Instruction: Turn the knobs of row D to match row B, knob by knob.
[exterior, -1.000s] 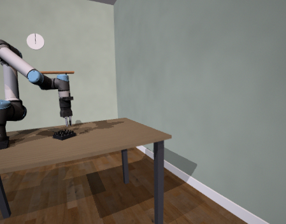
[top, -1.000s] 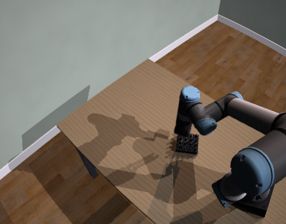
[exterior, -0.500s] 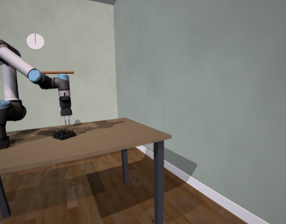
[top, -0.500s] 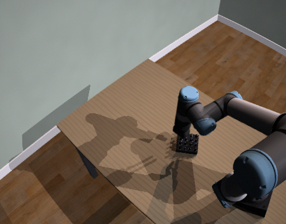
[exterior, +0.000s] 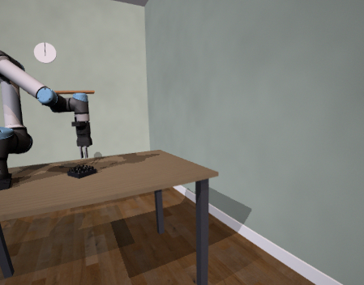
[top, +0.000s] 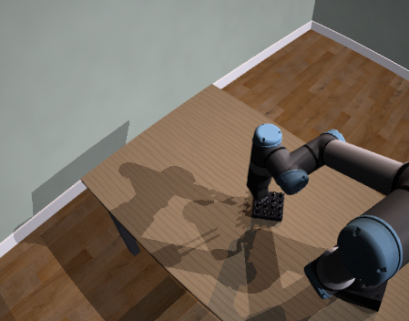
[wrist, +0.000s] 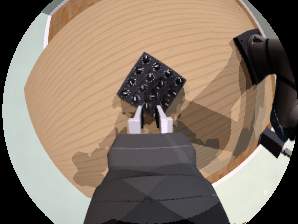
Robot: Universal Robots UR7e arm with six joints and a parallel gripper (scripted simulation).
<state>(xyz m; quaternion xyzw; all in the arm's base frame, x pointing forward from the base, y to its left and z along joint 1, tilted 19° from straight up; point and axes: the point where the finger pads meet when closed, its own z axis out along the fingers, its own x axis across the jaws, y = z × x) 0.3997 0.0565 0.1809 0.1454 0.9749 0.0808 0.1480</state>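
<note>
Gripper [exterior: 84, 152] [wrist: 149, 112]: jaws parted partway, nothing between them; pale fingers, dark inner faces. In the wrist view they stand just below centre, tips overlapping the lower corner of the knob box [top: 268, 206] [exterior: 82, 171] [wrist: 151, 82]. Exterior view, lower left: fingers point down, apart from the box, above table height in the frame. Box black, square, set at a slant in the wrist view; knobs in a grid with white lines. Which mark each knob points at is too small to read; the corner knobs by the fingertips are perhaps partly hidden. Box sits on the wooden table [top: 173, 150] [exterior: 154, 174] [wrist: 85, 80], right of centre in the top view. Arm [top: 362, 160] [exterior: 22, 77] reaches in from the right there, from the left in the exterior view. Shadows spread left of the box in the top view. Wall clock [exterior: 44, 53], upper left of the exterior view.
</note>
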